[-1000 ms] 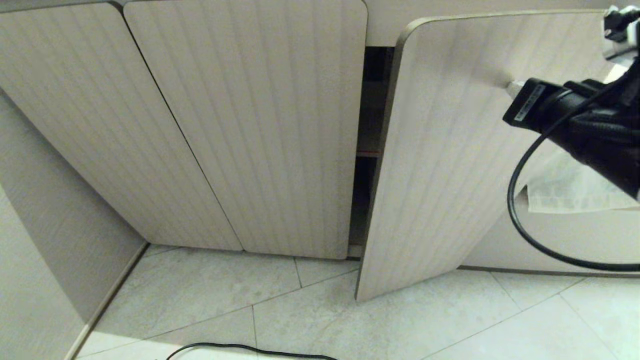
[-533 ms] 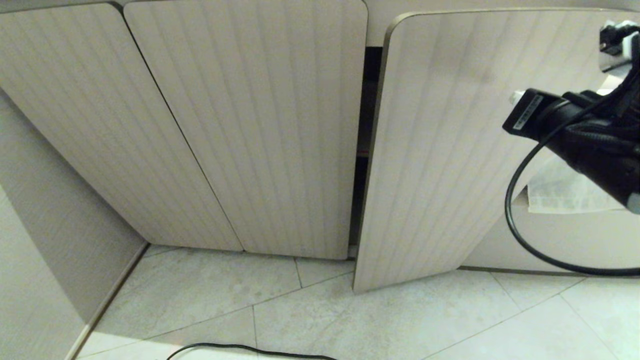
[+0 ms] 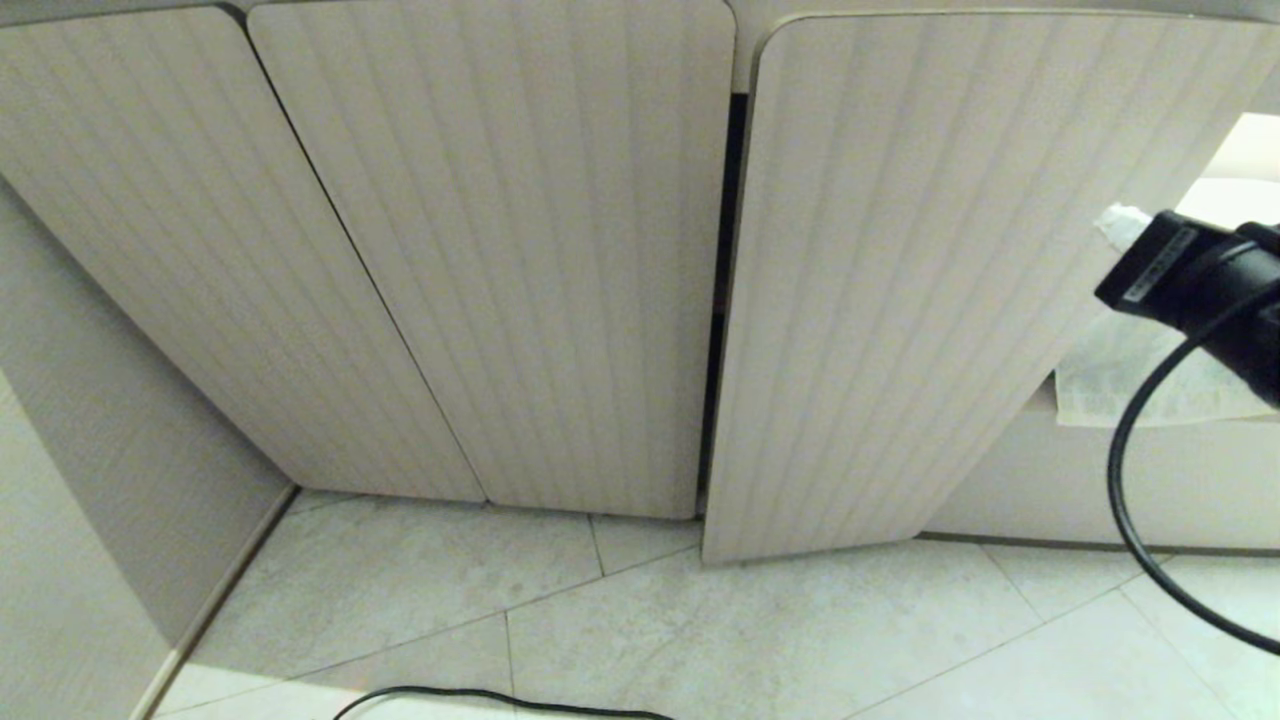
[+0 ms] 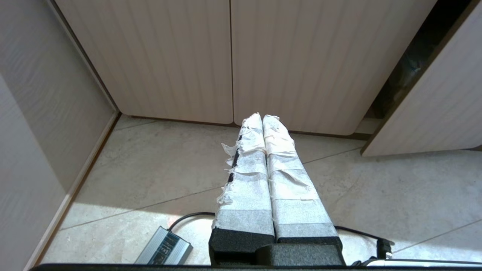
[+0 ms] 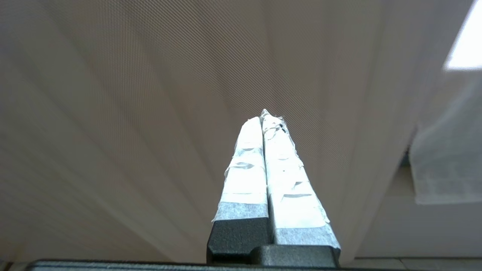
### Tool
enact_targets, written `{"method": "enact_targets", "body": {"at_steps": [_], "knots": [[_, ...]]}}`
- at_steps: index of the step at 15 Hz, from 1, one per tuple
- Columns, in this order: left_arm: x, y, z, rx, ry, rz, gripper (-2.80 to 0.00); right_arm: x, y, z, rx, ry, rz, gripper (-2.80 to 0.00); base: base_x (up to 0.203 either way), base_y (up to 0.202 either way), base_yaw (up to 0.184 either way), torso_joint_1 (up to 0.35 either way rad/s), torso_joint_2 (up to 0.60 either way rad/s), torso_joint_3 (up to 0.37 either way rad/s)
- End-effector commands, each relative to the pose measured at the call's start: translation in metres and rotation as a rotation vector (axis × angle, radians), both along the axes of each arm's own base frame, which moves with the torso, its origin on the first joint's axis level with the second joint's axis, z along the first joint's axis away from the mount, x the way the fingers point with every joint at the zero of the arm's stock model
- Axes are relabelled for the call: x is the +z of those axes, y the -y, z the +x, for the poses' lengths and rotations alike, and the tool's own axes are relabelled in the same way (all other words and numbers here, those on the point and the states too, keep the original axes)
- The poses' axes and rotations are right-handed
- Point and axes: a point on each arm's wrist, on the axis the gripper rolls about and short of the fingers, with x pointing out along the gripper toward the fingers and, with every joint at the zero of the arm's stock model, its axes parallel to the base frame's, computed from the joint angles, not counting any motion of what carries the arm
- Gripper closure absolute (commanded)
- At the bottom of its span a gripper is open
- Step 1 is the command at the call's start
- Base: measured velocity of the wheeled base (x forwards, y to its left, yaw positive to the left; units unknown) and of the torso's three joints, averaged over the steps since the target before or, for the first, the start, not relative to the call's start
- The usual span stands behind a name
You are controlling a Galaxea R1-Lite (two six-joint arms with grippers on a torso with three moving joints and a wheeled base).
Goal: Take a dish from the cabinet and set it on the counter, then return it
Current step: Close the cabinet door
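Swinging nearly shut, the cabinet door (image 3: 900,290) leaves a slit; right gripper (image 5: 265,116), fingers clenched empty, may leave it ajar.

The right tool (image 5: 265,116) reaches forward at the scene's right side, its two tape-wrapped fingers (image 5: 244,169) pressed together. The left tool (image 4: 262,117) hangs low and points forward, fingers likewise pressed together.

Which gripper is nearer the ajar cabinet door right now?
Right. The right gripper points at the ajar door from close by; the left gripper hangs low over the floor, further back.
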Motion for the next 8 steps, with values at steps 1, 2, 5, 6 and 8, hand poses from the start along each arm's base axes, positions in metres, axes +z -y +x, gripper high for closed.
{"method": "enact_targets", "body": {"at_steps": [1, 2, 5, 6, 8], "knots": [[0.0, 0.0, 0.0, 0.0, 0.002, -0.002, 0.0, 0.004, 0.015, -0.034, -0.003, 0.054, 0.018, 0.0, 0.0, 0.0, 0.0, 0.0, 0.0, 0.0], [0.0, 0.0, 0.0, 0.001, 0.001, -0.001, 0.0, 0.001, 0.019, -0.044, -0.005, 0.061, 0.009, 0.0, 0.0, 0.0, 0.0, 0.0, 0.0, 0.0], [0.0, 0.0, 0.0, 0.001, 0.001, -0.001, 0.0, -0.014, 0.033, -0.078, -0.009, 0.077, -0.009, 0.0, 0.0, 0.0, 0.0, 0.0, 0.0, 0.0], [0.0, 0.0, 0.0, 0.001, 0.002, -0.001, 0.0, -0.018, 0.037, -0.086, -0.01, 0.081, -0.017, 0.0, 0.0, 0.0, 0.0, 0.0, 0.0, 0.0], [0.0, 0.0, 0.0, 0.0, 0.002, -0.001, 0.0, -0.025, 0.043, -0.1, -0.015, 0.093, -0.019, 0.0, 0.0, 0.0, 0.0, 0.0, 0.0, 0.0]]}}
